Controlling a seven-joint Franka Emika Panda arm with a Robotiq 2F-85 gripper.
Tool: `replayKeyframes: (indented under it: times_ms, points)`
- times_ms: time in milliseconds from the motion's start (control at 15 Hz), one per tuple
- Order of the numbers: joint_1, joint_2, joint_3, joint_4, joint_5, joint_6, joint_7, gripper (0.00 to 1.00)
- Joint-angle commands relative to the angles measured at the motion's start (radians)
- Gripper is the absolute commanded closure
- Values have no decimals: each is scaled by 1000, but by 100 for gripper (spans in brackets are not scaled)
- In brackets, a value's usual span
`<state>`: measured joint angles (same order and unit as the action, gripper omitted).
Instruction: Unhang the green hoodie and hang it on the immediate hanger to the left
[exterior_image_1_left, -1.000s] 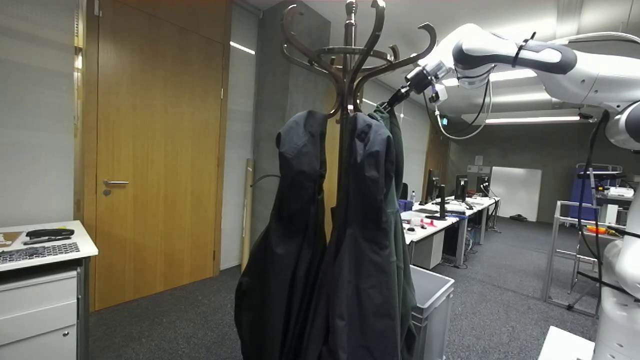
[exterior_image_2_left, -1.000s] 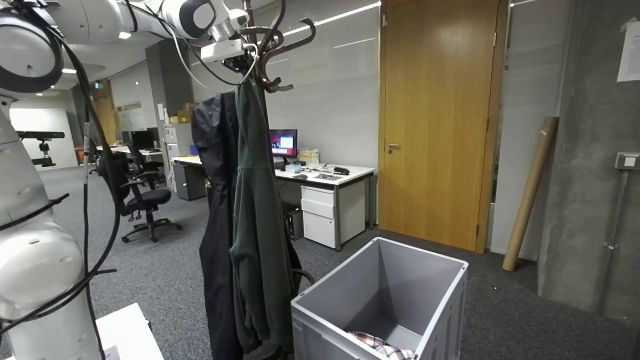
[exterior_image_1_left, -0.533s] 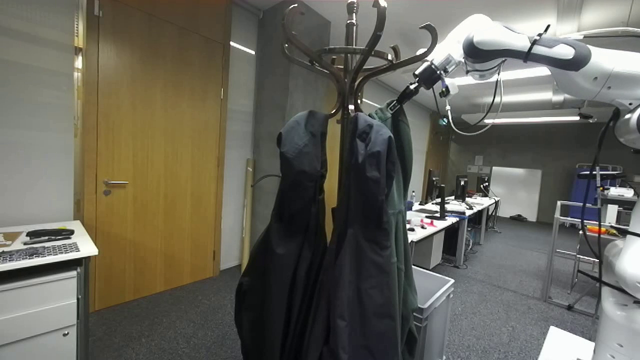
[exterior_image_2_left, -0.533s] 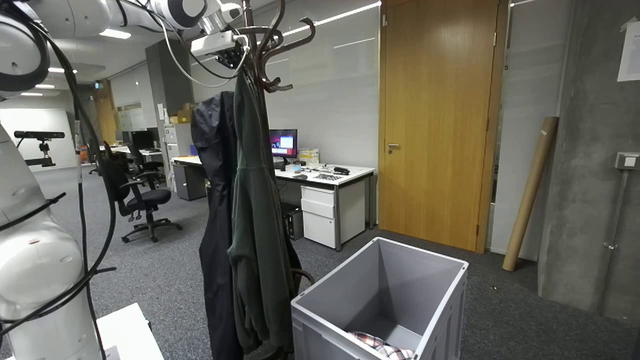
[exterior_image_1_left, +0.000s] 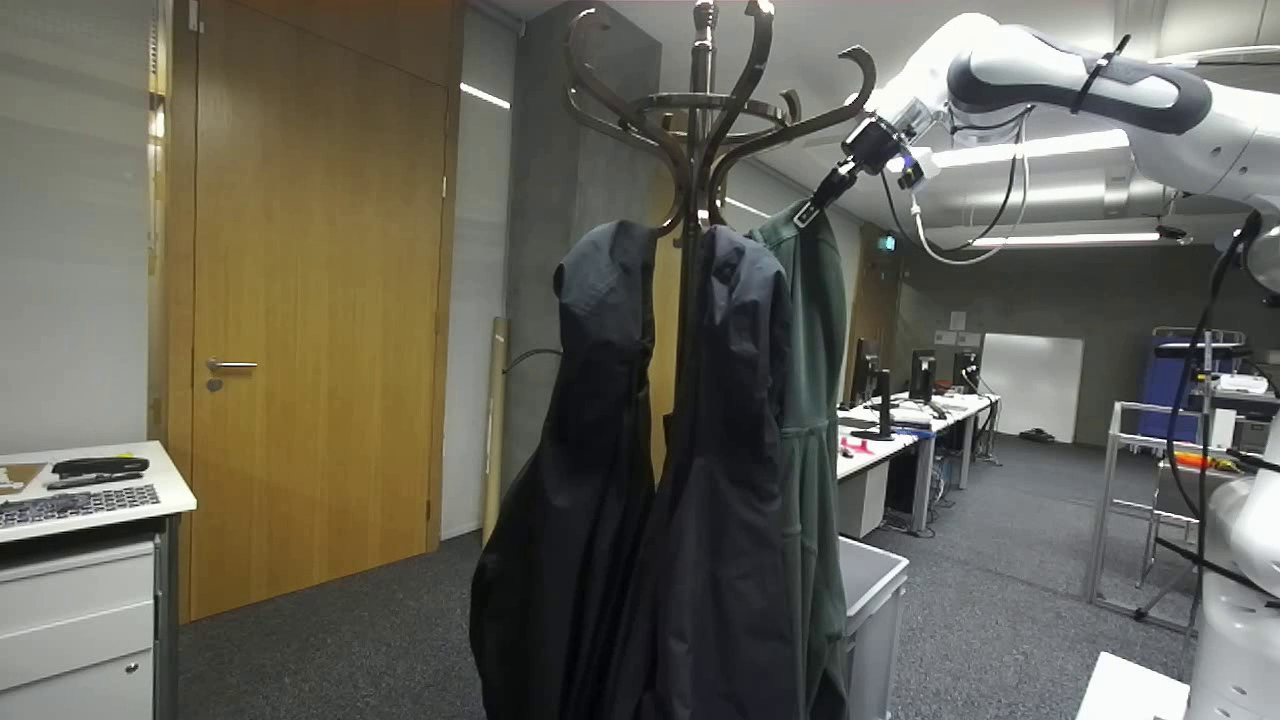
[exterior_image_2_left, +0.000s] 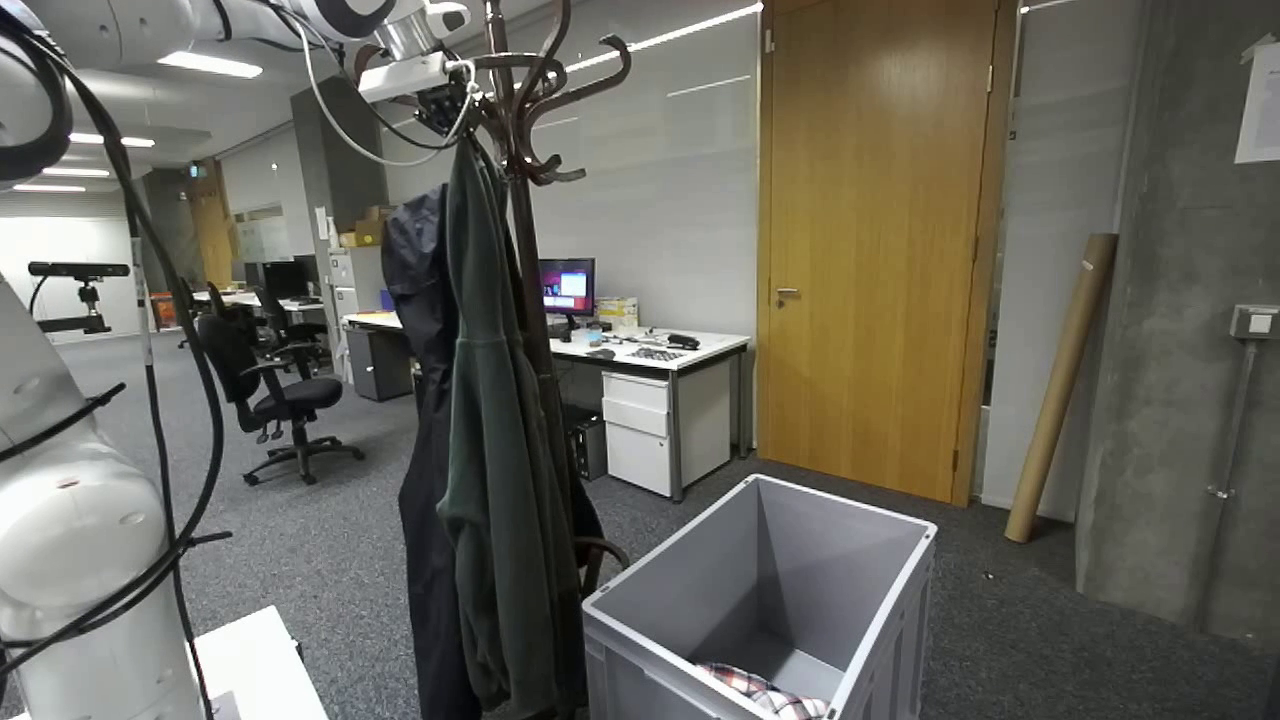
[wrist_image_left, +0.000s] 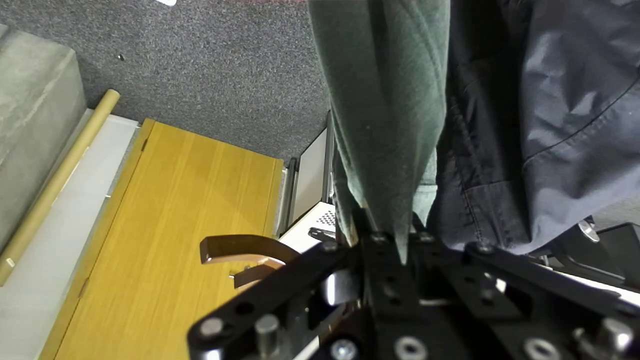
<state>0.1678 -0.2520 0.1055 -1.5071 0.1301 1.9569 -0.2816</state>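
The green hoodie hangs as a long dark-green strip in both exterior views (exterior_image_1_left: 815, 400) (exterior_image_2_left: 500, 430) and fills the middle of the wrist view (wrist_image_left: 390, 100). My gripper (exterior_image_1_left: 808, 214) is shut on its top edge, to the side of the rack's pole. The gripper also shows in the wrist view (wrist_image_left: 395, 225), with cloth pinched between its fingers. The dark wooden coat rack (exterior_image_1_left: 700, 60) has curved hooks; it also shows in an exterior view (exterior_image_2_left: 530, 260). Part of the hoodie's top is behind a coat, so I cannot tell if it still touches a hook.
Two dark coats hang on the rack, one at the left (exterior_image_1_left: 590, 420) and one (exterior_image_1_left: 720, 450) partly covering the hoodie. A grey crate (exterior_image_2_left: 760, 481) with plaid cloth (exterior_image_2_left: 755, 688) stands beside the rack. A curved upper hook (exterior_image_1_left: 860, 75) is near my gripper.
My gripper has drawn back toward the robot's base, away from the rack's pole, and the hoodie's top has moved with it. More green cloth now shows beside the dark coat.
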Motion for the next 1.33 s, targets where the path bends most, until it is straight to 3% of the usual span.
replayKeyframes:
  times_ms: [0,1267]
  points:
    - [-1,-10,7,4,-4,2,23,99]
    - [2,30,4,0,22,22,5,99]
